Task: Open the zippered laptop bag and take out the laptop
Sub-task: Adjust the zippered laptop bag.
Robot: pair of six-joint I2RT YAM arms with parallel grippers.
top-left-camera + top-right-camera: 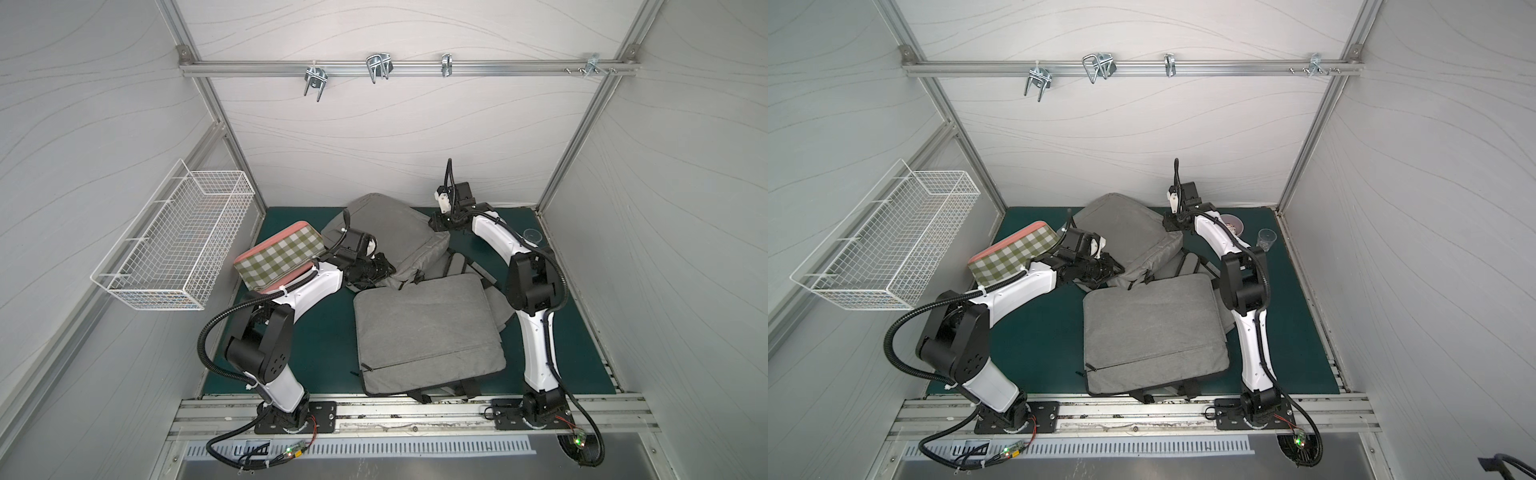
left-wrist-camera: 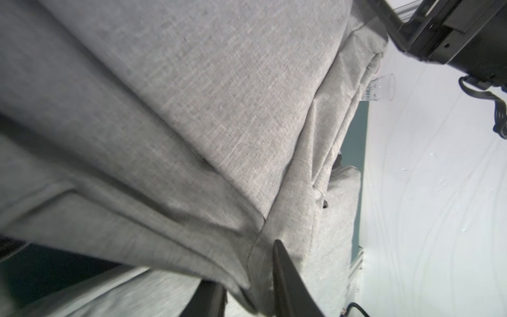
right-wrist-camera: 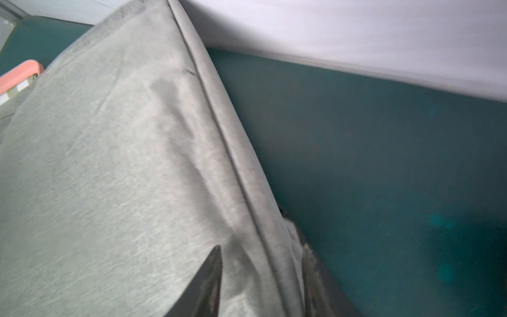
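Observation:
A grey fabric laptop bag [image 1: 382,224] [image 1: 1121,224], shaped like a backpack, lies slumped at the back middle of the green mat. Its straps trail toward the front right. A flat grey padded case [image 1: 424,328] [image 1: 1150,328] with a zip lies in front, on top of those straps. No bare laptop shows. My left gripper [image 1: 384,266] [image 2: 247,266] is at the bag's near left edge, fingers apart, with a loose fold of bag fabric [image 2: 192,96] between them. My right gripper [image 1: 434,222] [image 3: 260,248] is at the bag's far right corner, jaws wide astride a seam of the bag [image 3: 109,164].
A green-checked box with a pink rim [image 1: 278,257] leans behind my left forearm. A white wire basket [image 1: 174,245] hangs on the left wall. A bowl [image 1: 1232,224] and a clear cup [image 1: 1266,239] stand at the back right. Metal hooks [image 1: 376,68] hang from the upper rail.

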